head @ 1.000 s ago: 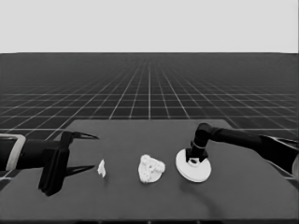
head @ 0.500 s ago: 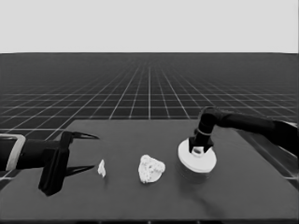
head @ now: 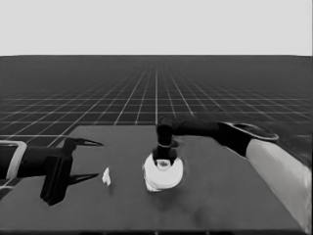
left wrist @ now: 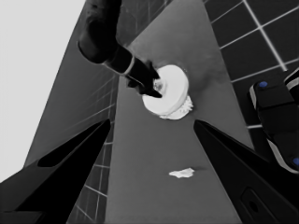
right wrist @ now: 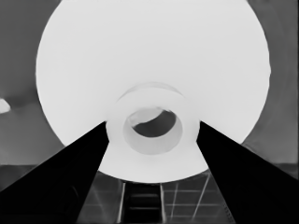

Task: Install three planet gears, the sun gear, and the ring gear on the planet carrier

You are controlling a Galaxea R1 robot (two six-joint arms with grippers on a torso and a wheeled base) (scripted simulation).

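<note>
The ring gear, the larger round part (head: 165,174) (left wrist: 174,86) (right wrist: 140,56), is at the table's middle, over the spot where the gears lay. My right gripper (head: 165,155) (left wrist: 152,86) (right wrist: 152,123) is shut on its raised centre hub, one finger on each side. A knobbly white edge of the planet gears (left wrist: 185,110) (head: 152,186) peeks out from under the disc. The planet carrier, the smaller round part, is hidden beneath it. My left gripper (head: 98,159) (left wrist: 152,122) waits open over the table's left end, holding nothing.
A thin white piece (head: 106,177) (left wrist: 181,173) lies on the table between the left gripper and the stack. The right arm (head: 230,134) reaches in from the right. Dark machinery with blue lights (left wrist: 275,121) stands past the table's edge.
My right gripper has carried the larger round part leftward from the table's right side to over the gear cluster in the middle. The left arm has not moved.
</note>
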